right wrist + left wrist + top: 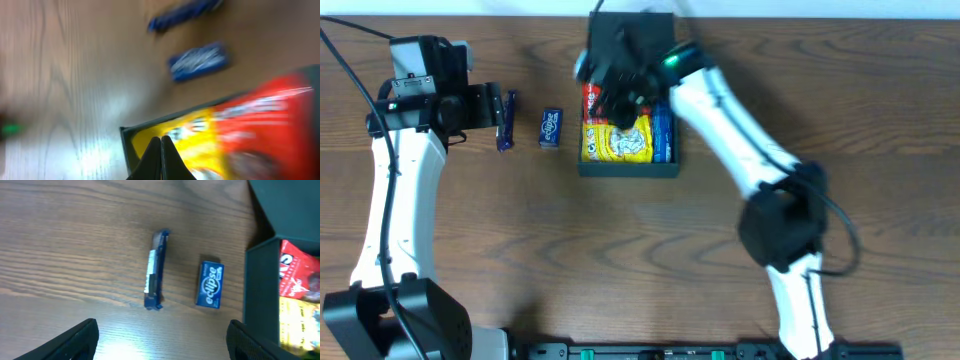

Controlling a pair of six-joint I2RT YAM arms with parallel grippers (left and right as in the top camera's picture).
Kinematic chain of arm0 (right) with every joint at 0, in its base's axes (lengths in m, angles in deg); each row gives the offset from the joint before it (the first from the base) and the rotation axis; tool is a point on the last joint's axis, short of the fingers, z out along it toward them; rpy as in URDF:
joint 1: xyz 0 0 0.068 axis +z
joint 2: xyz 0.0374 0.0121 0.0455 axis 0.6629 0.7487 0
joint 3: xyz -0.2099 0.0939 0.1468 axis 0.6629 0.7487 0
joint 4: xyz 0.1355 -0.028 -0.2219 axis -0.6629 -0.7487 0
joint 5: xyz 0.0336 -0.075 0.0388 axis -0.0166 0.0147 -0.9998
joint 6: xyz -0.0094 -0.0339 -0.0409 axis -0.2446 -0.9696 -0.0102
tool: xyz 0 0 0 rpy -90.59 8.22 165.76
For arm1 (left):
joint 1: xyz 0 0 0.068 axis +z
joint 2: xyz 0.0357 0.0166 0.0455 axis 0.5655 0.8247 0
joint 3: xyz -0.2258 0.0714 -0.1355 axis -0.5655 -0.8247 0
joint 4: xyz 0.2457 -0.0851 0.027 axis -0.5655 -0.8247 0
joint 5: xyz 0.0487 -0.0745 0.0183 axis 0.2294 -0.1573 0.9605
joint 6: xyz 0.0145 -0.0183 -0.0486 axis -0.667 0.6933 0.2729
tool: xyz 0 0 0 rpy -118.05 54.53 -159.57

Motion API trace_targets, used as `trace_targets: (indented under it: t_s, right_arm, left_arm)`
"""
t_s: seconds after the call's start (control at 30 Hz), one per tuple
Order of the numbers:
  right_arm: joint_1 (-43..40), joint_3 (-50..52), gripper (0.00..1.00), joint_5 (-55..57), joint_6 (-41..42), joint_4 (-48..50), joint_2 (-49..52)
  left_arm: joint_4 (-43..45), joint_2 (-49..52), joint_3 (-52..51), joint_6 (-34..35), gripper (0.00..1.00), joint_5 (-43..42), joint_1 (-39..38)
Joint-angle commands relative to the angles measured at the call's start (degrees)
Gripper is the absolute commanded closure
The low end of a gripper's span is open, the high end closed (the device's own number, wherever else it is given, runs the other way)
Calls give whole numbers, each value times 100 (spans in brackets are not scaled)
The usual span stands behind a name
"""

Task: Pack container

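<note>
1. The left arm [395, 190] runs up the left side of the counter [620, 260]. The left jaws stand wide apart with nothing between them, and they point toward the loose snacks.
2. Just past those jaws, a dark blue bar [156, 270] with a pale label lies flat on the bare wood.
3. Right of the bar, near it but not touching, a small blue Eclipse pack [210, 285] lies label up.
4. The container [628, 170] sits right of that pack, at the far middle of the counter. Its flap lid [655, 25] is open toward the far edge. Inside, a yellow pack [617, 143] lies at the near end and a red pack [590, 100] lies beyond it. A blue item [663, 135] runs along the right wall.
5. The right arm [740, 140] reaches from the near right across to the container. The right jaws are pressed together over the packs inside. The blurred wrist view shows nothing held between them.
</note>
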Motion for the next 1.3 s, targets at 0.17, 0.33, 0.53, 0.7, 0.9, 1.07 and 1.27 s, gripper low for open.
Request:
trace_targets:
  t_s: [0.17, 0.33, 0.53, 0.7, 0.9, 1.07, 1.27]
  right_arm:
    - [-1054, -111, 98, 675, 1296, -330, -422]
    - [-1355, -109, 99, 671, 1314, -636, -422]
    - [-1462, -109, 98, 673, 1309, -719, -422]
    - [-1462, -109, 99, 695, 1307, -726, -422]
    - [-1462, -109, 98, 811, 1309, -750, -422]
    - [-1462, -111, 98, 885, 1309, -752, -422]
    - [-1462, -111, 99, 885, 1307, -726, -422]
  left_arm:
    - [2, 863, 109, -901, 17, -562, -31]
    - [127, 1469, 109, -1447, 17, -1040, -232]
    - [769, 2017, 109, -1478, 16, -957, -638]
    - [1126, 2389, 109, -1478, 17, -728, -887]
    - [1325, 2710, 109, -1473, 19, -345, -977]
    - [1362, 2872, 109, -1405, 30, -345, -975]
    - [1451, 2916, 109, -1410, 40, -170, -975]
